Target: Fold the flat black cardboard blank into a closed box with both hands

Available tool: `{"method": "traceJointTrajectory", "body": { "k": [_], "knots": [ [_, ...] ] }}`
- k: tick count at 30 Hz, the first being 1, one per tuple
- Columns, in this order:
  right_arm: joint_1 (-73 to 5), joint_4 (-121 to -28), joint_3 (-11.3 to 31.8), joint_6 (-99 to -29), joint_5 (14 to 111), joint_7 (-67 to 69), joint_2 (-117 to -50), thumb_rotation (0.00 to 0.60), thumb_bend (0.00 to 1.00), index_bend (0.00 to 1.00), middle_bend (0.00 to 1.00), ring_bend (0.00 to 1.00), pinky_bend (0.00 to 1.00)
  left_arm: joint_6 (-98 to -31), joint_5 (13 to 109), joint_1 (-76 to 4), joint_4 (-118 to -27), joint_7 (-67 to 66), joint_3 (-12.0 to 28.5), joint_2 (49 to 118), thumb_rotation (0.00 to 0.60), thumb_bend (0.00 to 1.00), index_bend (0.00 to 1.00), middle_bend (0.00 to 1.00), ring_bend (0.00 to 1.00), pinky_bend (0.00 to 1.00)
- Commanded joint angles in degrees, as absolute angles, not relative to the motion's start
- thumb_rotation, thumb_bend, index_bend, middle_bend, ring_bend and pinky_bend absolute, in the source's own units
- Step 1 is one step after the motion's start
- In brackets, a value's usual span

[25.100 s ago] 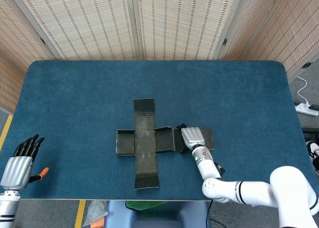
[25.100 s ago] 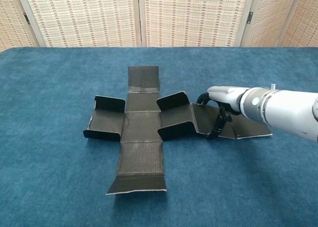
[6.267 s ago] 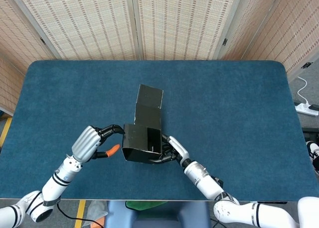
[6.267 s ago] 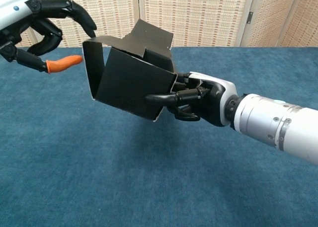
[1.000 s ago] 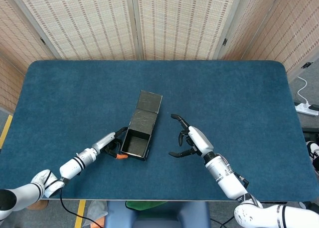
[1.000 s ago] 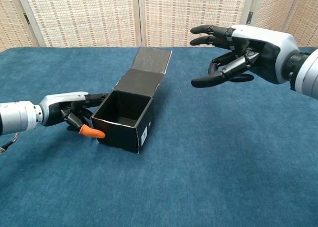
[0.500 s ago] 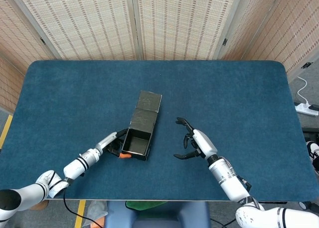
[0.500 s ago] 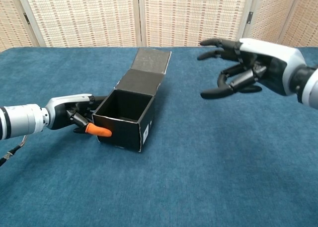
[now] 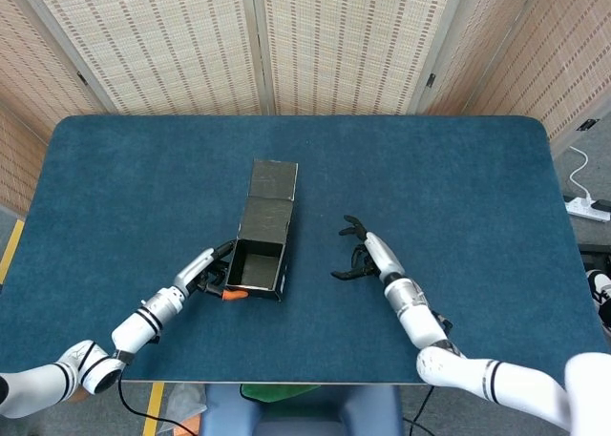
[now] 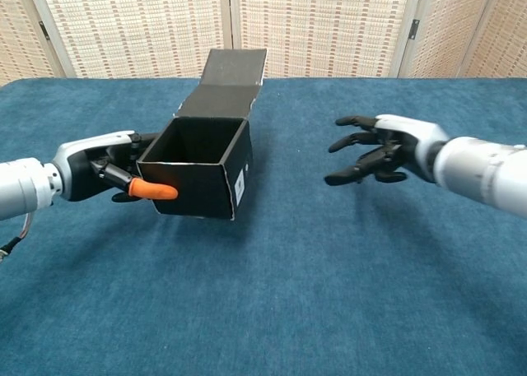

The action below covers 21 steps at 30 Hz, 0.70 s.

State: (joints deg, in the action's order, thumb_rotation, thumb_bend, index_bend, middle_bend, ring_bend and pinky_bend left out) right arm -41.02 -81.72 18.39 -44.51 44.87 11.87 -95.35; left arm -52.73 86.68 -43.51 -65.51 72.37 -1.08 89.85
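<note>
Box [image 10: 200, 169] sits left of centre in the chest view, walls up, mouth open, lid flap [image 10: 233, 71] standing back toward the top of the frame; left hand [image 10: 111, 175] grips its left wall with the orange-tipped finger [image 10: 153, 192] across the front corner. Right hand [image 10: 380, 149] hovers right of centre, fingers spread, holding nothing, well apart from the box. Next step, I'd say: keep the left grip braced, bring the right hand behind the lid and fold it forward along the hinge crease, pressing evenly so the tuck edge seats inside the front wall.
</note>
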Motion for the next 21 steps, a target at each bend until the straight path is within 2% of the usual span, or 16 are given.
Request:
{"method": "traceJointTrajectory", "body": {
  "k": [1,6,11,17,21],
  "knots": [
    [-46.91,-74.05,22.34,-41.0,39.86,10.37,-102.19,0.6,0.0,0.0,0.2,0.61,1.0,-54.62,86.54,-42.33,-68.92,68.23,-0.47,88.12,0.6,0.22,0.57,0.6,0.69,0.93],
    [-51.55,-68.15,26.47,-40.16,38.6,11.22,-107.92,0.6,0.0,0.0,0.21,0.63,1.0,-55.35,86.8,-41.85,-72.17,63.69,-0.21,87.01,0.6,0.21,0.57,0.6,0.69,0.93],
    [-53.91,-67.47,31.06,-41.88,40.53,14.01,-110.49,0.6,0.0,0.03,0.24,0.65,1.0,-54.77,86.32,-41.69,-73.18,59.45,0.07,87.13,0.6,0.21,0.56,0.6,0.69,0.93],
    [-53.4,-73.13,34.48,-43.79,44.69,17.86,-108.97,0.6,0.0,0.07,0.28,0.67,1.0,-52.27,83.92,-41.6,-72.42,57.45,0.86,87.89,0.6,0.22,0.56,0.6,0.69,0.93],
    [-51.28,-79.81,33.6,-41.76,48.84,20.24,-105.17,0.6,0.0,0.08,0.31,0.69,1.0,-49.7,82.54,-41.77,-71.23,56.41,1.04,88.4,0.6,0.22,0.55,0.6,0.69,0.93]
  ]
}}
